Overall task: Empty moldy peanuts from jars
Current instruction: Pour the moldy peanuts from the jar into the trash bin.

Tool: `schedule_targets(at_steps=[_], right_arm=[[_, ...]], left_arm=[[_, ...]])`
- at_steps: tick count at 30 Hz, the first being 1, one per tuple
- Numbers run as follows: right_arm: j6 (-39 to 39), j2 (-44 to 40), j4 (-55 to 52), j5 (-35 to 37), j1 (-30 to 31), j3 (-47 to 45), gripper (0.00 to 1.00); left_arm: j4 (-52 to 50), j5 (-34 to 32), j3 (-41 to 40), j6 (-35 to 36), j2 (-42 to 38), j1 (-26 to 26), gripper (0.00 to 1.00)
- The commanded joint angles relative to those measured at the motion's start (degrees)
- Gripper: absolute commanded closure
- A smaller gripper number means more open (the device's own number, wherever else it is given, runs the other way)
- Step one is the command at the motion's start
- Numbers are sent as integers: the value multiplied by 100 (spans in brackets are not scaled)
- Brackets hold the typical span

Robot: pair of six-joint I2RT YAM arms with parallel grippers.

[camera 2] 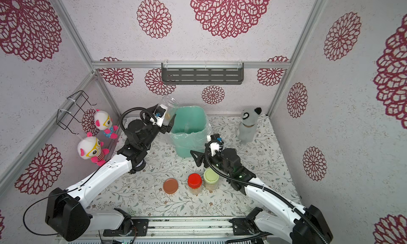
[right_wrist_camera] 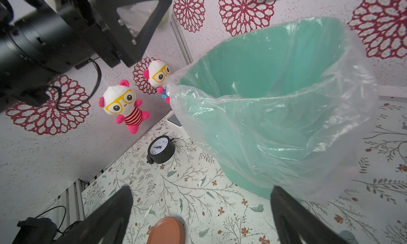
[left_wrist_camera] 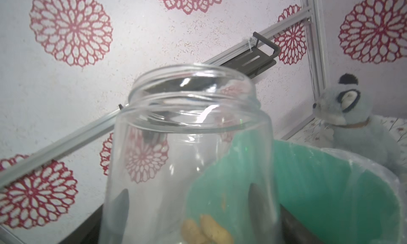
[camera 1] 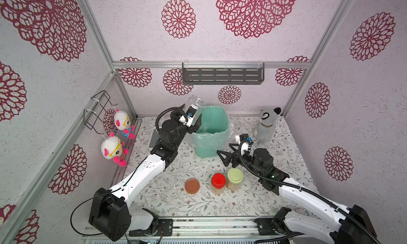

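Lidless jar (left_wrist_camera: 191,126) gripped by left claw (left_wrist_camera: 189,198); right claw (right_wrist_camera: 201,192) wide open.

No text, brand, label or sign is legible in any view. Sole candidate: the white dial of the small black clock (right_wrist_camera: 161,149), which stands on the table (right_wrist_camera: 154,187) out ahead of the right claw (right_wrist_camera: 200,189), past its fingertips and toward the side wall. Dark marks ring the dial's edge and thin hands cross its face, but the marks are too small and blurred to read as numbers.
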Motion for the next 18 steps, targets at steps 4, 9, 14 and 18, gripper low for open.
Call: schedule_targets(at_steps=[4,9,14,18], right_arm=[[160,37,129,-118,-11,359,1],[190,33,117,-91,-1,343,1],[148,-9,74,-82,-1,320,1],[60,-59,51,-57,-2,250,1]], left_arm=[[1312,-93,-188,-778,-286,-31,100],[-476,609,436,586,-496,-33,100],[-3339,1037,1837,2863,-384,-42,100],[-5209,640,3026,4809,9,-44,100]])
